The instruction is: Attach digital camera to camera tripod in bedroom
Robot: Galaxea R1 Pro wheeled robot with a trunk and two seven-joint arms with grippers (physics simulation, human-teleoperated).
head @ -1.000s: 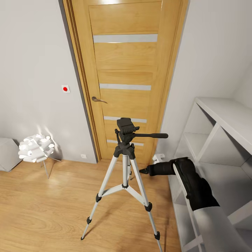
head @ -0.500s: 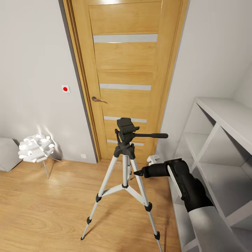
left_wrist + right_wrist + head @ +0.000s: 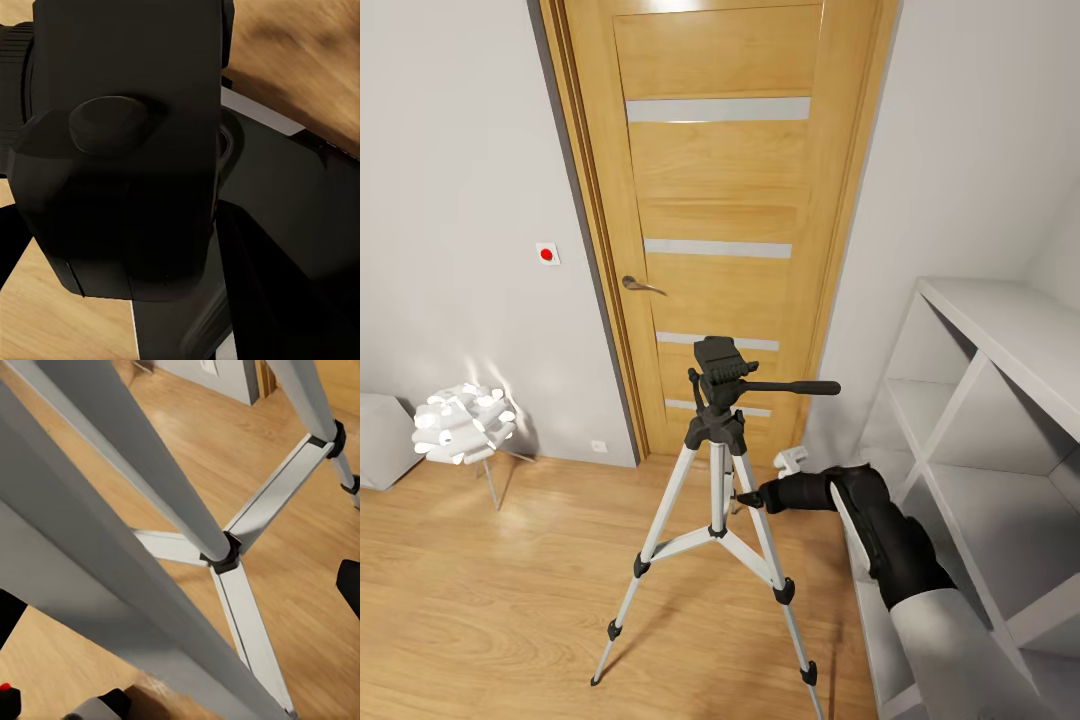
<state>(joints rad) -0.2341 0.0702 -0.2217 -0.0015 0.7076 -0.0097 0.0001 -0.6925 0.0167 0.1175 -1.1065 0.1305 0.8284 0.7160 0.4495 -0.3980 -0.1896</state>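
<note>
The camera tripod (image 3: 716, 500) stands upright on the wood floor before the door (image 3: 720, 200), legs splayed for balance, its long axis vertical, its pan handle pointing right toward the shelving (image 3: 990, 420). I hold my right gripper (image 3: 748, 497) against the near leg, probably to steady it; whether its fingers are parted I cannot tell.

Domestic bedroom interior: light grey walls (image 3: 450, 150), wood plank floor (image 3: 490, 610), oak door (image 3: 720, 210) with frosted stripes, white cube shelving (image 3: 1000, 420), and a small ball-shaped lamp (image 3: 462, 423).
</note>
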